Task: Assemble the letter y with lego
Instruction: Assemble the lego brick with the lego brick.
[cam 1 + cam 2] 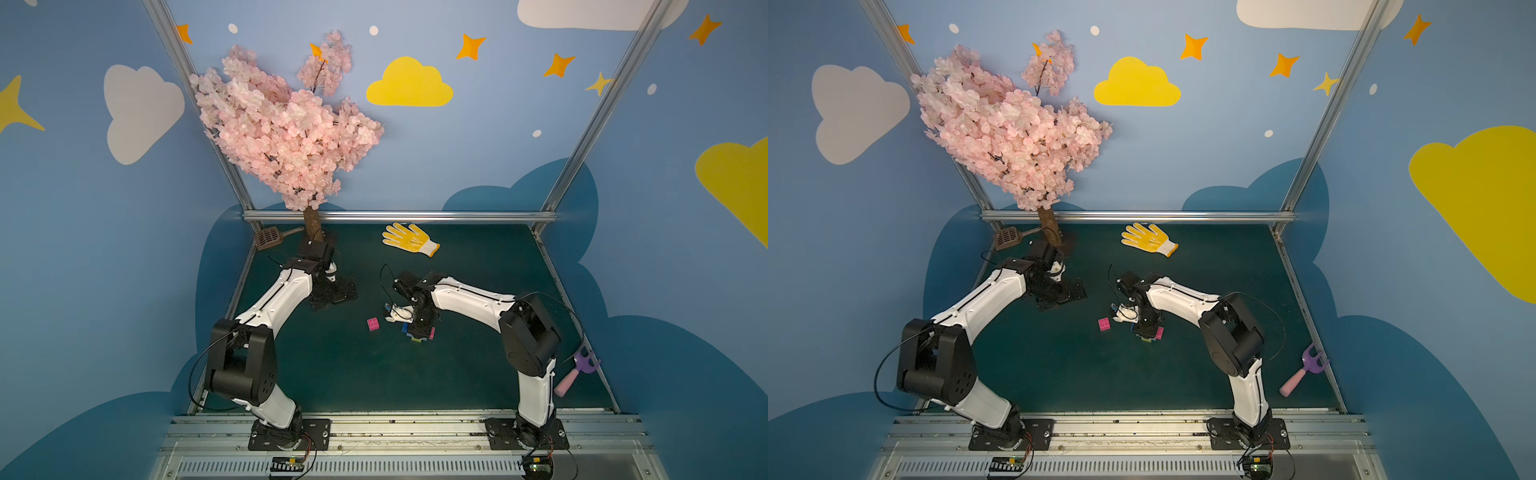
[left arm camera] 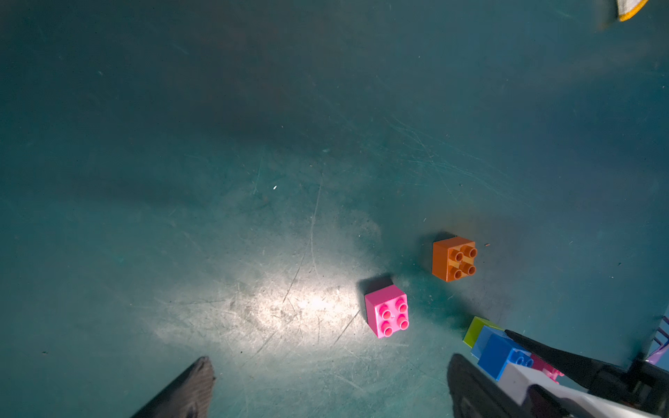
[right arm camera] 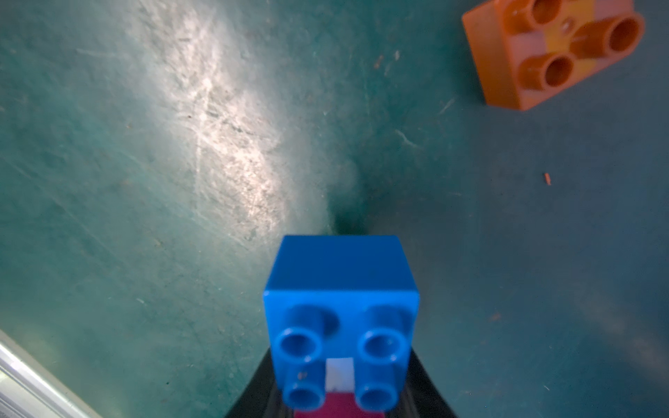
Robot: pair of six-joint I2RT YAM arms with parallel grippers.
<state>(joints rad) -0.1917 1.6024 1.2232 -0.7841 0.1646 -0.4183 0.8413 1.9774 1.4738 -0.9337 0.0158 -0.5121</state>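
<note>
My right gripper is shut on a blue brick that sits on top of a small cluster of joined lego. A pink brick shows just beneath the blue one. In the left wrist view the cluster shows a lime green brick, a light-blue brick and the blue brick. In both top views this gripper covers most of the cluster. A loose pink brick and a loose orange brick stand apart on the mat. My left gripper is open and holds nothing.
A yellow glove lies at the back of the green mat. A pink blossom tree stands at the back left, with a brown scoop beside its trunk. A pink-and-purple toy rake lies by the right wall.
</note>
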